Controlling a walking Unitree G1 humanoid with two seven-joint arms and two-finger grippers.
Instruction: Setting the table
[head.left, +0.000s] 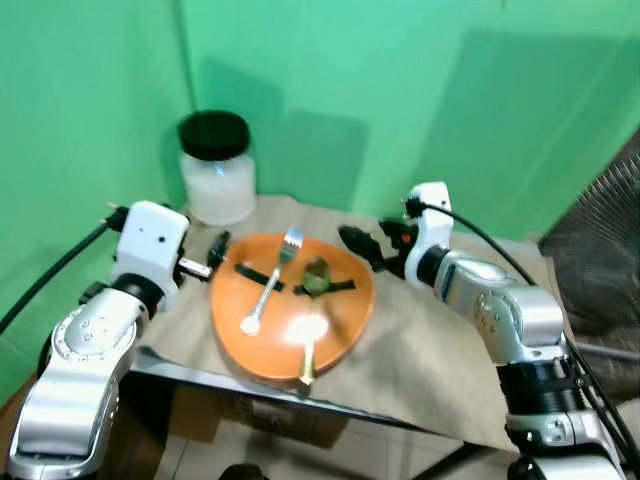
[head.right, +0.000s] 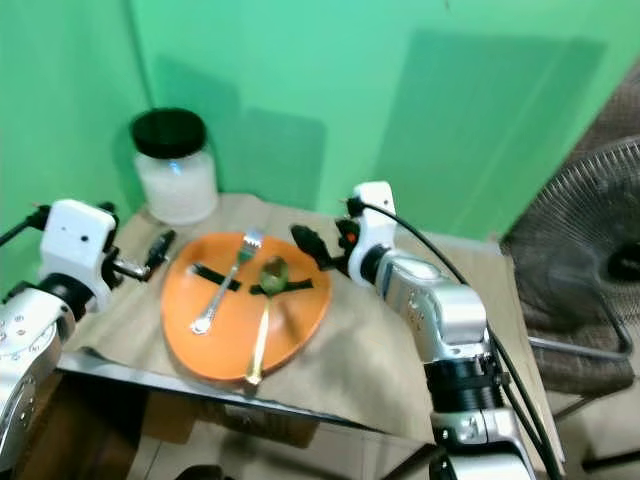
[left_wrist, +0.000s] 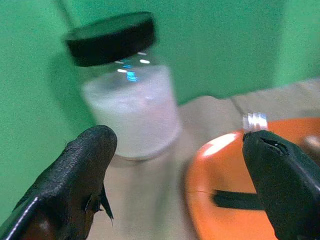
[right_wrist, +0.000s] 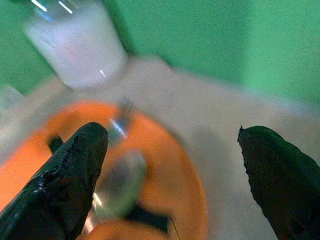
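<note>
Both pincers gape empty, left pincer (head.left: 218, 250) and right pincer (head.left: 362, 243) flanking the orange plate (head.left: 345, 318) on the bench (head.left: 440, 350); fork (head.left: 272, 282) and spoon (head.left: 312, 322) lie between them, seemingly awaiting pickup.

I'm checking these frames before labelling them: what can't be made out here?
- Right wrist view: motion blur smears the fork and spoon.
- Left wrist view: the orange plate is cut by the frame edge and the finger.
- Jar: white contents unidentifiable.

fork (head.left: 270, 285) & spoon (head.left: 311, 330) on plate (head.left: 345, 320), jar (head.left: 216, 168) behind
</note>
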